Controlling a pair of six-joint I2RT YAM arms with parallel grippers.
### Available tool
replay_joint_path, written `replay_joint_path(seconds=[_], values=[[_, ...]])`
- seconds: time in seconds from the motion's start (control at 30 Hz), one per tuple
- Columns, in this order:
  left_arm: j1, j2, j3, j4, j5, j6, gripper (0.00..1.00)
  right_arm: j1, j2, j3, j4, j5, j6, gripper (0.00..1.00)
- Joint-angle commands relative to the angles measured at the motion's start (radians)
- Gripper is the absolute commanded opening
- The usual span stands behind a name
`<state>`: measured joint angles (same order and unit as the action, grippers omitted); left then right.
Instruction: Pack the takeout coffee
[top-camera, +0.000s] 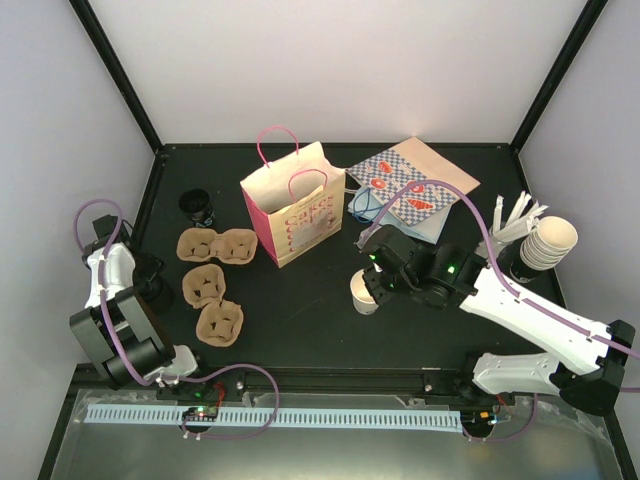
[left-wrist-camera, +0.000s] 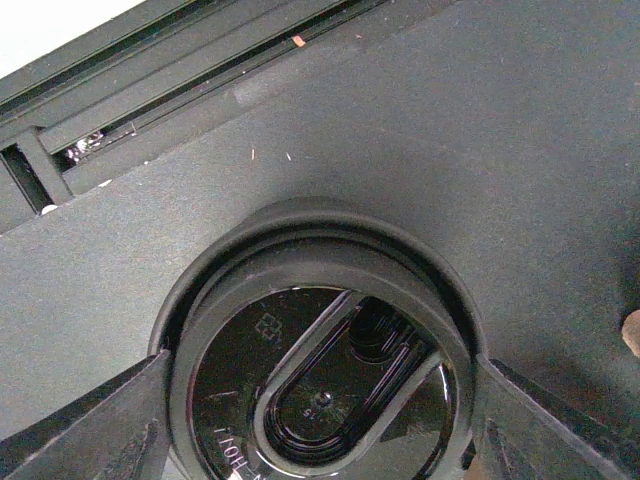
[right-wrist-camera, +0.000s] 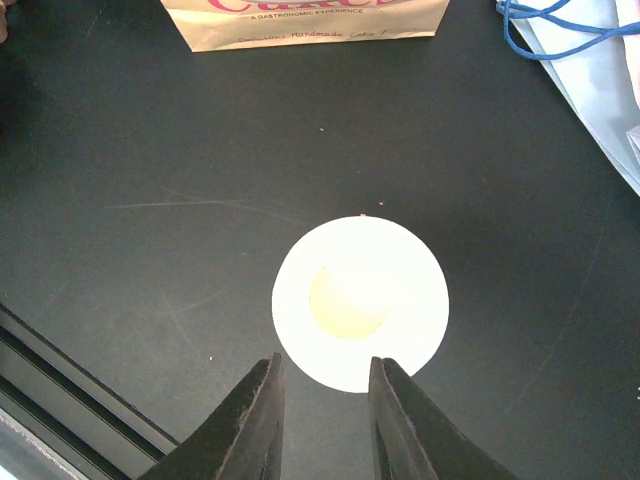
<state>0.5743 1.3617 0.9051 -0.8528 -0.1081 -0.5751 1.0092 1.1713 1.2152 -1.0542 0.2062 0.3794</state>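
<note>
You see the takeout coffee (right-wrist-camera: 360, 303) standing upright on the desk (right-wrist-camera: 150, 200), with its top open and the cream inside showing. It is nearer to you than the pink bag (top-camera: 293, 205), a little to the right of it, and does not touch it. Your right gripper (right-wrist-camera: 325, 362) hangs over the near rim of this cup. Its jaws are narrow, with a small gap between them, and they hold nothing.

Your left gripper (left-wrist-camera: 320, 368) is at the left side of the desk, close to the edge rail. Its jaws stand wide around a black lid (left-wrist-camera: 315, 330) that sits on a standing black cup, and both fingers rest against the lid's rim.

Between the left arm and the pink bag lie some cardboard cup carriers (top-camera: 215, 246), and a small black cup (top-camera: 197, 207) is behind them. A patterned bag (top-camera: 410, 190) lies flat to the right of the pink bag. A stack of cream cups (top-camera: 548, 243) is at the right edge.
</note>
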Motion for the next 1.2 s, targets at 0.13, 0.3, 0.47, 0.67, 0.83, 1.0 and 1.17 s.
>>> replay_joint_path(seconds=[0.13, 0.3, 0.47, 0.67, 0.83, 1.0, 1.17], values=[[-0.016, -0.071, 0.021, -0.042, -0.065, -0.032, 0.76, -0.004, -0.026, -0.005, 0.017, 0.015, 0.003, 0.28], [-0.055, -0.110, 0.067, -0.093, -0.091, -0.058, 0.76, -0.005, -0.025, -0.009, 0.019, 0.017, 0.001, 0.28], [-0.075, -0.121, 0.093, -0.127, -0.094, -0.075, 0.76, -0.004, -0.028, -0.017, 0.019, 0.022, 0.001, 0.28], [-0.088, -0.129, 0.098, -0.144, -0.095, -0.082, 0.76, -0.007, -0.041, -0.028, 0.017, 0.028, 0.000, 0.28], [-0.126, -0.174, 0.111, -0.165, -0.079, -0.078, 0.77, -0.010, -0.045, -0.030, 0.024, 0.029, -0.001, 0.28], [-0.127, -0.158, 0.110, -0.151, -0.130, -0.062, 0.78, -0.011, -0.041, -0.029, 0.027, 0.015, -0.001, 0.28], [-0.119, -0.087, 0.127, -0.182, -0.169, -0.059, 0.79, -0.012, -0.052, -0.034, 0.022, 0.027, -0.004, 0.28]])
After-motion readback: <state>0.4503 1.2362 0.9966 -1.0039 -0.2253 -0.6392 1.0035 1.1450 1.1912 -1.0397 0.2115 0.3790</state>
